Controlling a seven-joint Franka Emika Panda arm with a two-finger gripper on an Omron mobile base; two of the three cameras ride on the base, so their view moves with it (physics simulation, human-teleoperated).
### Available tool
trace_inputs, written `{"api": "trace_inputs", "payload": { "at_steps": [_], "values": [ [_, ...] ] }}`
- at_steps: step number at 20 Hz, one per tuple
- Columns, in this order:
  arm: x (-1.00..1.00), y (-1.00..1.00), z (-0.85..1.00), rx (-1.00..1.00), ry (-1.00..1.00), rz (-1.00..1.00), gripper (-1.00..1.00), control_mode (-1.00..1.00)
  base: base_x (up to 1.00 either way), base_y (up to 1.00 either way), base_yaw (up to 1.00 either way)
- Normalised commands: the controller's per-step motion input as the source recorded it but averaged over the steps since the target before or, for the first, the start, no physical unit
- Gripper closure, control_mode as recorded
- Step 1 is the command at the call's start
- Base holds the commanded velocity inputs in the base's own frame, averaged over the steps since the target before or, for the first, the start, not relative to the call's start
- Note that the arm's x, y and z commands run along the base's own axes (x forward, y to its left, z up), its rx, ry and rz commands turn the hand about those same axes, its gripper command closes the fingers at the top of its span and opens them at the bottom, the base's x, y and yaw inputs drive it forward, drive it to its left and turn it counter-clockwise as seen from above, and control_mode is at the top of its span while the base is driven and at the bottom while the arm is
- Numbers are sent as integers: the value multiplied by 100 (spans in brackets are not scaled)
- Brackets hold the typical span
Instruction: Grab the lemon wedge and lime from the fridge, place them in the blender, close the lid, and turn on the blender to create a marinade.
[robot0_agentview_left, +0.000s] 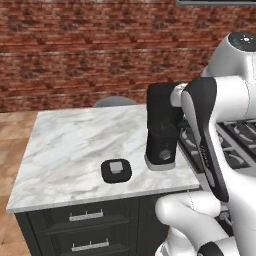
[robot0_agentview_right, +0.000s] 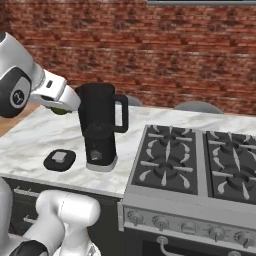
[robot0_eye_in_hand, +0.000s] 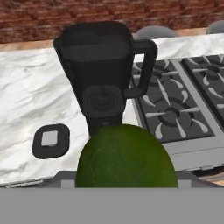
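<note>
Standing open on the counter (robot0_agentview_left: 75, 145), the blender (robot0_agentview_right: 102, 127) had its lid (robot0_agentview_right: 59, 160) just beside it. My claw (robot0_agentview_right: 60, 109) hovered left of the jar, clamped on the lime (robot0_eye_in_hand: 127, 157).

Even, bright, shadowless, slightly soft render.

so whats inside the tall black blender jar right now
The tall black blender jar stands open, its flat black square lid lying on the white marble counter beside it. The dark walls hide its contents from here.

lime (robot0_eye_in_hand: 127, 155): lower part cut off | tool tips: hidden behind it | blender (robot0_agentview_left: 162, 127): part behind arm
</note>
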Motion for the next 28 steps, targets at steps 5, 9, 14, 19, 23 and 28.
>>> {"api": "trace_inputs", "payload": {
  "at_steps": [5,9,14,19,23,28],
  "values": [
    [63,0,54,9,7,0,100,-100,0,0,0],
    [82,0,44,12,16,0,100,-100,0,0,0],
    [66,0,11,13,22,0,100,-100,0,0,0],
    [18,0,-16,0,9,3,100,-100,0,0,0],
    [61,0,-78,-4,3,0,100,-100,0,0,0],
    [76,6,-37,0,17,0,100,-100,0,0,0]
  ]
}}
